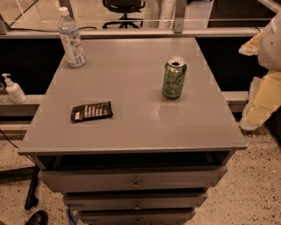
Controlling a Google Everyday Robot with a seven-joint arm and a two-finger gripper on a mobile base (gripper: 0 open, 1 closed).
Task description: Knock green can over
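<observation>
The green can (174,78) stands upright on the right half of the grey cabinet top (131,132). It is green with pale scribbly markings and a silver top. My gripper (262,94) shows as pale white and yellow shapes at the right edge of the camera view. It is beyond the cabinet's right side, well apart from the can and about level with it. Nothing is in contact with the can.
A clear plastic water bottle (71,38) stands at the far left corner of the top. A dark snack packet (91,111) lies flat at front left. Below the top are drawers (134,180). A pump bottle (14,89) sits on a ledge at left. An office chair (124,9) is behind.
</observation>
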